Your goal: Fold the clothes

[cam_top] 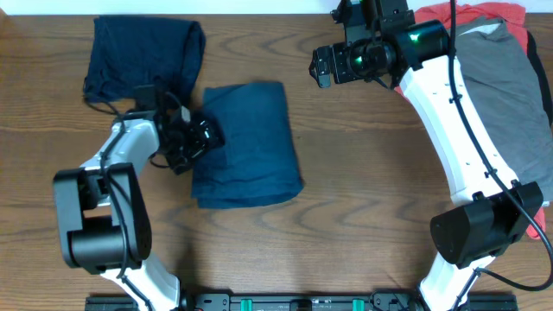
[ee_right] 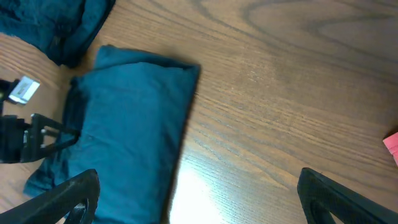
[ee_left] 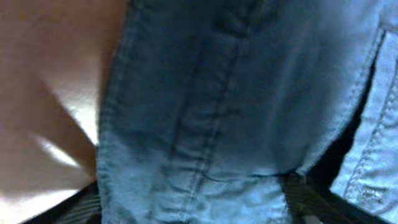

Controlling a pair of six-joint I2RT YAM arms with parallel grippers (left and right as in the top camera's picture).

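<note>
Folded blue garment (cam_top: 246, 142): was laid at table (cam_top: 363, 199) centre. Left gripper (cam_top: 200, 138): was placed at its left edge, jaws parted, fabric between. Right gripper (cam_top: 321, 66): was held unclenched, well apart.

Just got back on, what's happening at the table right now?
The left end effector is at the left edge of the folded blue garment mid-table; whether it grips is unclear. The right end effector hovers open and empty above the table. A grey and red pile waits on the right.
</note>
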